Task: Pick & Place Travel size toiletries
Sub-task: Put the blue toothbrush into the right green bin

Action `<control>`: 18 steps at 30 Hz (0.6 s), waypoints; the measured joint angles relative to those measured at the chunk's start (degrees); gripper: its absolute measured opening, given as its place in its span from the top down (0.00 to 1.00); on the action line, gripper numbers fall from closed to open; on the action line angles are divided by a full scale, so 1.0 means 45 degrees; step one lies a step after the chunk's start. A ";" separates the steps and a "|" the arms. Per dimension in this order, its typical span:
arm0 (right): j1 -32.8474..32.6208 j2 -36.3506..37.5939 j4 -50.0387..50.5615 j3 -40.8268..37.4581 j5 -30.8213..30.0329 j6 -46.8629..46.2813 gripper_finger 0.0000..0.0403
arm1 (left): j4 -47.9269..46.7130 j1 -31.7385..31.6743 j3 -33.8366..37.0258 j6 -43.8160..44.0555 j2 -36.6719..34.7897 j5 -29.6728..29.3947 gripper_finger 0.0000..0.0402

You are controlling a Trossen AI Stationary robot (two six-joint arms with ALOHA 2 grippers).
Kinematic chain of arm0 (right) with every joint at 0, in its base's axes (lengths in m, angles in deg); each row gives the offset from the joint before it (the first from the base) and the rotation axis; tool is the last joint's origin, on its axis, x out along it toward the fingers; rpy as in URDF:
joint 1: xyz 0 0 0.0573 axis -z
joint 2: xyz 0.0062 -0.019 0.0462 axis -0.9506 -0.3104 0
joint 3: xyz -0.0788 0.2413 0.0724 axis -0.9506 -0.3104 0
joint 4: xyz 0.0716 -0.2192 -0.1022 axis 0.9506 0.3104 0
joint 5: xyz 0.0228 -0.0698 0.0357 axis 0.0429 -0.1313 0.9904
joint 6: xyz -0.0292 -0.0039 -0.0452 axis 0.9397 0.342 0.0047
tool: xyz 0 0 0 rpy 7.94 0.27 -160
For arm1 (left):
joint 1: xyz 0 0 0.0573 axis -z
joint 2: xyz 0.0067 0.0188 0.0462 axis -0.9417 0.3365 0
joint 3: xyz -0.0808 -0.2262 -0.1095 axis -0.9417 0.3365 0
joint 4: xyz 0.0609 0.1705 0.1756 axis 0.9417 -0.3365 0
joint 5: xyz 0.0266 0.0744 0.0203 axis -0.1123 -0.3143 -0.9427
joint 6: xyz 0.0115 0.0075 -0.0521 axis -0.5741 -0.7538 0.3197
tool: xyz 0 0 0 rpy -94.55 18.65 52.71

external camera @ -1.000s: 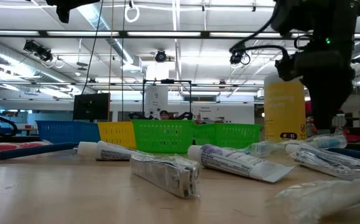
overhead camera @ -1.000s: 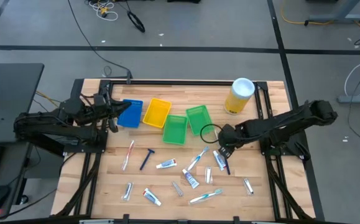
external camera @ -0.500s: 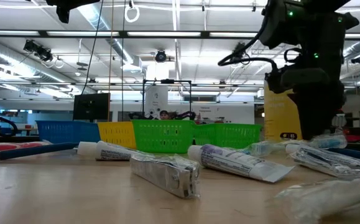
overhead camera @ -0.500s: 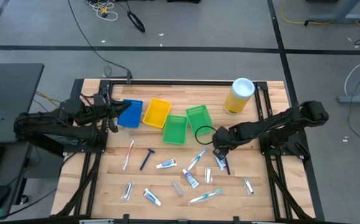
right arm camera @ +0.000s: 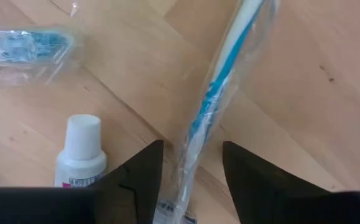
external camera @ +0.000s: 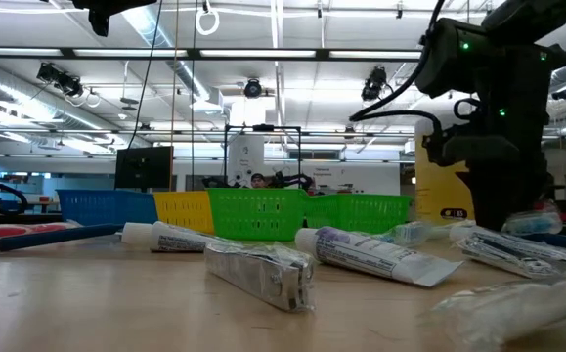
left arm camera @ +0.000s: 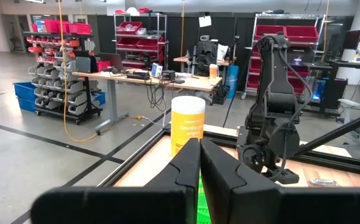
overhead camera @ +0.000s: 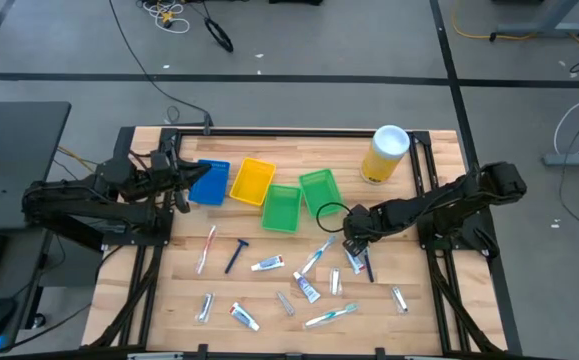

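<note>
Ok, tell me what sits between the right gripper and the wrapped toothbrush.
Nothing visible. The right gripper is low over the table with the wrapped toothbrush running between its open fingers. A small white tube lies just beside one finger, close enough to be bumped.

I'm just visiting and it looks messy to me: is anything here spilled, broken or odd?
Nothing looks spilled or broken. The toiletries lie scattered loose on the table while the four bins look empty. The right pincer is down astride a wrapped toothbrush.
</note>
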 joint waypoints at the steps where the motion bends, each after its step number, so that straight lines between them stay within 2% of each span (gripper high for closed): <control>1: 0.0000 0.0000 0.0071 -0.0004 -0.0029 -0.0066 0.60 | 0.0000 0.0000 0.0000 0.0000 0.0001 0.0002 0.97; 9: 0.0000 -0.0019 0.0506 -0.0004 -0.0155 -0.0191 0.77 | 0.0000 0.0000 0.0000 0.0000 0.0003 0.0001 0.97; 18: -0.0003 0.0536 0.0697 -0.0081 -0.0194 -0.0087 0.90 | 0.0000 -0.0001 0.0000 0.0034 0.0002 0.0000 0.96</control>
